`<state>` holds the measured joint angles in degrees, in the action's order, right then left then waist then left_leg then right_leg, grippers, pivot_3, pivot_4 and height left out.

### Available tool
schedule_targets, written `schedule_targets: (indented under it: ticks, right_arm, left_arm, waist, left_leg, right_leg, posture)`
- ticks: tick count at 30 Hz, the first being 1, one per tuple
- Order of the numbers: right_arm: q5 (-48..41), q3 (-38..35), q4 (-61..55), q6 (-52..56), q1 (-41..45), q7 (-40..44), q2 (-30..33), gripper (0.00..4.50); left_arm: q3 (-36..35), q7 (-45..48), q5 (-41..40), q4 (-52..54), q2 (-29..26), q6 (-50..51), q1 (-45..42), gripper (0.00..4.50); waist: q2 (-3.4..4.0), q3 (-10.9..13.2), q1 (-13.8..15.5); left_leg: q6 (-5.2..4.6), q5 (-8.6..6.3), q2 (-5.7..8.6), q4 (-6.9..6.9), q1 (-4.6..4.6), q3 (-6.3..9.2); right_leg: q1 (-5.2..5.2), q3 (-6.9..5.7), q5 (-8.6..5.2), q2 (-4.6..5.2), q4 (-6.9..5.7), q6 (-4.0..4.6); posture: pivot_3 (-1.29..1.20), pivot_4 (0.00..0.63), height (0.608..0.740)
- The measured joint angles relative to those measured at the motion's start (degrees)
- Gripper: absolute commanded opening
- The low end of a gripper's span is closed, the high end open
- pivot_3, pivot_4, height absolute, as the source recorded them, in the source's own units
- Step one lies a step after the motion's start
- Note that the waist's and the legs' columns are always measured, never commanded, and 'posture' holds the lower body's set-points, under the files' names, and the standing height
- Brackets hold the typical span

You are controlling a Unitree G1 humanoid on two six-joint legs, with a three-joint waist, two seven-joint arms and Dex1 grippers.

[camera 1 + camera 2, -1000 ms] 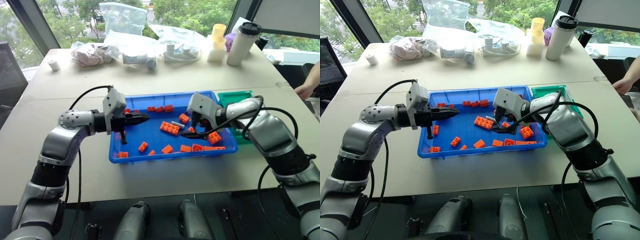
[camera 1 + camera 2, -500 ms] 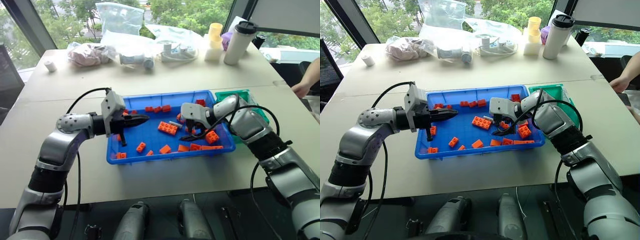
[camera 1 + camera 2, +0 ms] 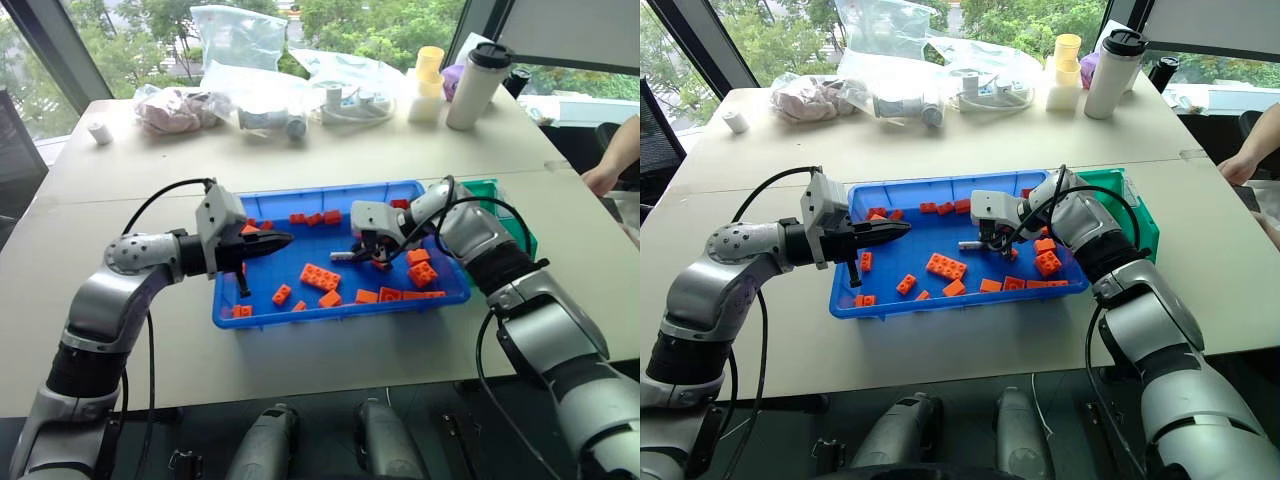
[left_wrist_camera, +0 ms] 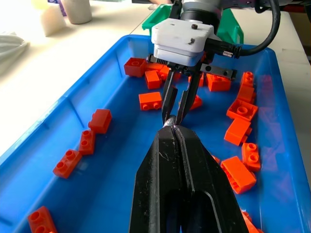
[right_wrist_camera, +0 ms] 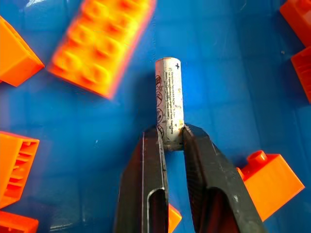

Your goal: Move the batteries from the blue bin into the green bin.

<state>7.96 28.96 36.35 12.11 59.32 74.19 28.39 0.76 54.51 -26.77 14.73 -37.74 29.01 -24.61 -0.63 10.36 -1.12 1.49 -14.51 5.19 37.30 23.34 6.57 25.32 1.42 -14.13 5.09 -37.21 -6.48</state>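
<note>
The blue bin (image 3: 300,317) sits mid-table, strewn with orange toy bricks (image 3: 320,277). My right gripper (image 3: 347,256) reaches into its middle from the right and is shut on one end of a silver-grey battery (image 5: 169,109), which sticks out past the fingertips (image 5: 154,141) just over the bin floor. That battery (image 3: 969,244) lies about level. My left gripper (image 3: 276,240) hovers over the bin's left part, shut and empty, its tip pointing at the right gripper (image 4: 176,104). The green bin (image 3: 1137,210) stands against the blue bin's right end, partly hidden behind my right arm.
Plastic bags (image 3: 250,60), a white tumbler (image 3: 483,85), a yellow cup stack (image 3: 434,80) and a small white roll (image 3: 100,132) line the table's far side. A person's hand (image 3: 608,172) rests at the right edge.
My right gripper moved left and down over the bin and went from open to shut on the battery. The left gripper stayed where it was.
</note>
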Motion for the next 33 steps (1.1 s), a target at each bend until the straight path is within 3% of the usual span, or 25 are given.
schedule_targets:
  ticks: [5,11,16,20,24,28,29,33]
  right_arm:
    - [0.7,-2.6,-5.9,5.3,0.0,-2.3,2.1,0.01]
    - [-2.6,-17.1,-27.2,21.5,-3.6,-7.1,13.6,0.01]
    - [-2.7,-27.7,-32.8,34.8,-11.5,-13.0,23.8,0.01]
    - [-4.1,-32.2,-37.5,40.0,-16.8,-16.0,26.6,0.01]
    - [-6.6,-32.9,-41.8,43.1,-26.5,-18.0,25.6,1.92]
    - [-8.9,-33.4,-44.4,45.0,-28.7,-20.4,24.8,4.11]
    - [-9.4,-34.0,-45.4,45.2,-28.7,-21.0,24.9,4.45]
    - [-11.9,-35.2,-49.2,46.9,-28.6,-22.0,25.4,4.45]
  left_arm:
    - [0.0,-0.3,-0.1,0.2,0.0,0.5,0.1,0.00]
    - [0.0,-0.6,-0.1,0.1,0.2,0.6,0.0,0.00]
    - [0.3,0.2,-0.2,-0.4,1.0,0.4,-0.5,0.00]
    - [1.3,1.9,-0.1,-2.2,2.1,0.2,-2.6,0.00]
    - [2.1,4.4,0.1,-5.7,2.0,-1.1,-5.4,0.00]
    - [2.5,5.6,0.1,-7.2,2.1,-1.2,-5.5,0.00]
    - [2.5,5.7,0.0,-7.2,2.1,-1.2,-5.5,0.00]
    - [2.4,6.6,-0.7,-7.2,2.0,-0.6,-5.6,0.00]
  waist:
    - [0.03,0.0,0.3]
    - [0.02,0.0,0.8]
    - [0.03,0.0,0.8]
    - [0.04,0.0,0.2]
    - [0.05,0.0,0.4]
    - [0.07,0.0,0.4]
    - [0.07,0.0,0.4]
    - [0.07,0.0,0.5]
  left_leg:
    - [0.01,0.00,0.03,0.02,0.06,0.01]
    - [-0.01,-0.01,0.05,0.01,0.06,0.03]
    - [-0.04,-0.03,0.04,-0.01,0.05,-0.06]
    - [-0.06,-0.04,-0.10,-0.11,-0.03,-0.11]
    - [-0.05,-0.03,-0.05,-0.06,-0.03,-0.19]
    - [-0.06,-0.03,-0.04,-0.05,-0.03,-0.19]
    - [-0.05,-0.03,-0.04,-0.04,-0.02,-0.18]
    - [-0.06,-0.03,-0.03,-0.02,-0.02,-0.17]
  right_leg:
    - [0.05,0.00,0.00,0.03,0.00,0.00]
    - [0.00,-0.02,0.00,0.06,0.04,0.00]
    - [0.00,0.01,0.00,0.08,0.03,0.00]
    - [-0.01,0.05,-0.01,0.02,0.02,0.01]
    - [-0.03,0.08,0.00,0.01,0.01,0.01]
    - [-0.01,0.11,0.00,0.02,0.00,0.00]
    - [-0.01,0.10,0.00,0.02,0.00,0.00]
    - [-0.04,0.10,0.00,0.03,0.01,0.00]
  posture:
    - [0.00,0.150,0.740]
    - [0.00,0.150,0.740]
    - [0.00,0.150,0.740]
    - [0.00,0.150,0.740]
    - [0.00,0.150,0.740]
    - [0.00,0.150,0.740]
    - [0.00,0.150,0.740]
    - [0.00,0.150,0.740]
